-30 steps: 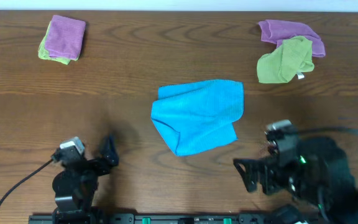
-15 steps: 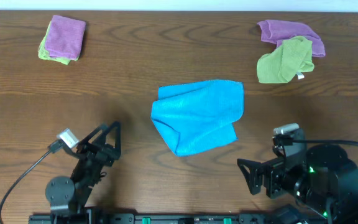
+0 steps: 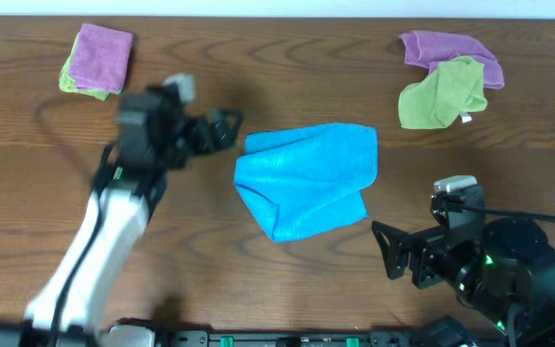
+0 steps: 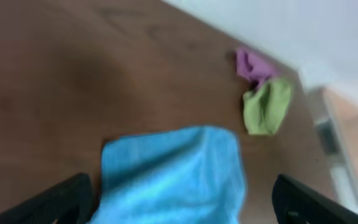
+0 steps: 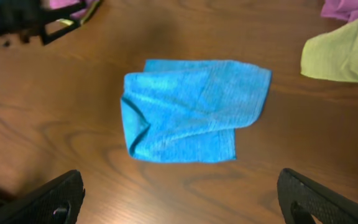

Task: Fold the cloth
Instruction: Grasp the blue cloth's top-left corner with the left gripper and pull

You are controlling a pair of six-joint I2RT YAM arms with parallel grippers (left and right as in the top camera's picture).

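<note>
The cloth (image 3: 306,181) lies rumpled and partly doubled over at the middle of the counter (image 3: 258,67), with nothing gripping it. The left arm (image 3: 114,207), blurred, extends to just beside the cloth's far left corner, and the left jaws are spread wide. The right arm (image 3: 494,275) sits by the near right edge, its right jaws wide open and empty. A purple-and-green pile (image 3: 99,60) occupies the far left corner and a purple-and-green heap (image 3: 446,77) the far right.

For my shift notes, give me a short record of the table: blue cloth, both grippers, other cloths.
cloth: sky-blue, loosely doubled over, mid-table, not held
left gripper: open, empty, near the cloth's far-left corner
right gripper: open, empty, near side, right of the cloth
left pile: purple over lime-green, far left
right pile: lime-green over purple, far right
</note>
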